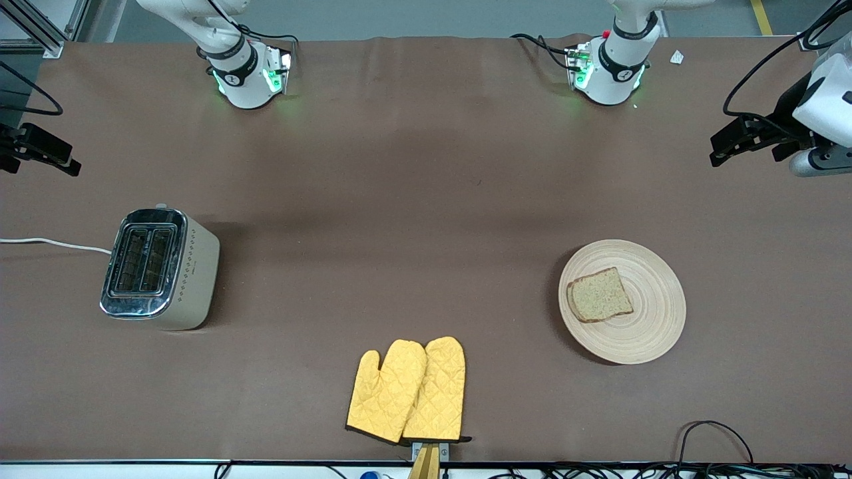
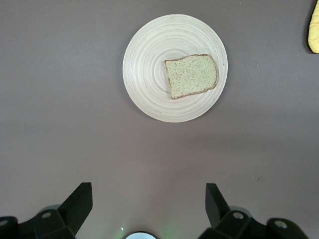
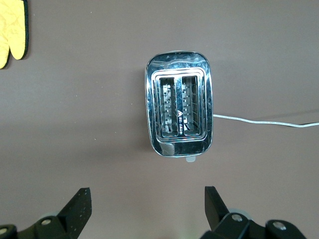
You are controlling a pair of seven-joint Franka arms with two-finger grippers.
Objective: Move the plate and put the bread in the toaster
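The round light-wood plate (image 1: 649,332) lies toward the left arm's end of the table, with the slice of brown bread (image 1: 599,295) on it. Both also show in the left wrist view: the plate (image 2: 149,79) and the bread (image 2: 191,75). The cream toaster (image 1: 161,267) with a chrome top stands toward the right arm's end, and both its slots (image 3: 179,105) are empty. My left gripper (image 2: 149,186) is open and empty, high over bare table between its base and the plate. My right gripper (image 3: 147,190) is open and empty, high over bare table near the toaster.
Two yellow oven mitts (image 1: 407,391) lie side by side near the table's front edge, midway between toaster and plate. The toaster's white cord (image 1: 53,244) runs off toward the right arm's end. Cables (image 1: 712,432) lie at the front edge near the plate.
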